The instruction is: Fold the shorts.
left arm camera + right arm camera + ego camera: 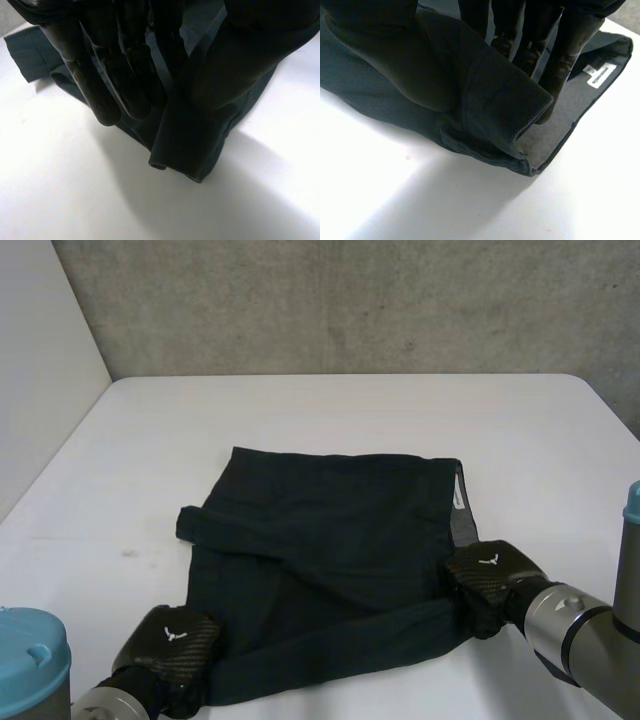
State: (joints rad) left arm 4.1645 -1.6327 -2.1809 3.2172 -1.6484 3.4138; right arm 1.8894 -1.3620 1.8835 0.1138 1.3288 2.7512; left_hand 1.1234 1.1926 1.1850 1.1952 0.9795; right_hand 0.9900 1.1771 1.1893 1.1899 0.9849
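White label (pixel 600 75) on shorts (pixel 497 97): print illegible.

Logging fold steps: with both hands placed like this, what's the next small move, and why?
Probably raise both hands together and carry the near edge toward the far edge: the left hand pinches the near left corner of the shorts, the right hand pinches the near waistband corner, and the rest lies flat.

1. This looks like a robotics lab or test cell rather than a home.
2. The table (pixel 350 420) is plain white and stands against a raw grey concrete wall (pixel 350 300), with a flat white panel (pixel 40 370) along its left side.
3. Two machine arms with grey joints and light-blue caps, the left arm (pixel 30 655) and the right arm (pixel 560 620), reach onto it, where dark shorts (pixel 330 540) lie.
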